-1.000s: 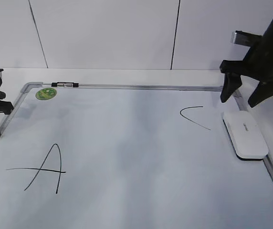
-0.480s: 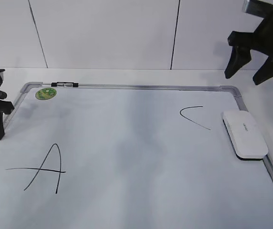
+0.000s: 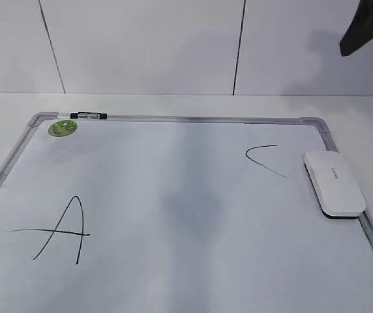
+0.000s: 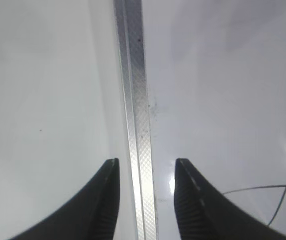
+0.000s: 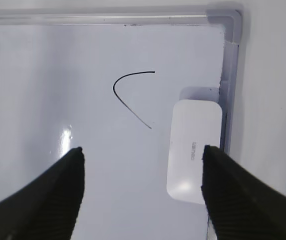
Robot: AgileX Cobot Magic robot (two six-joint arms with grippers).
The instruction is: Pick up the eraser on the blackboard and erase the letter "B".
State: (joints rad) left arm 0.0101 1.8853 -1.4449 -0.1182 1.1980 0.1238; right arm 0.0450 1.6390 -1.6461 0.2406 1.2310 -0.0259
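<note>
The blackboard lies flat on the table, with a round green sticker at its far left corner. The white eraser rests on the board against its right frame, and also shows in the right wrist view. No letter "B" is visible; only a black "A" and a curved "C" show. My right gripper is open wide and empty, high above the eraser and the "C". My left gripper is open and empty above the board's left frame.
A black marker lies on the far frame of the board. A faint grey reflection shows in the board's middle. White table surrounds the board and a white panelled wall stands behind.
My right gripper has risen up and to the right, away from the eraser, nearly out of the exterior view. My left gripper has lifted and drawn back toward the left edge.
</note>
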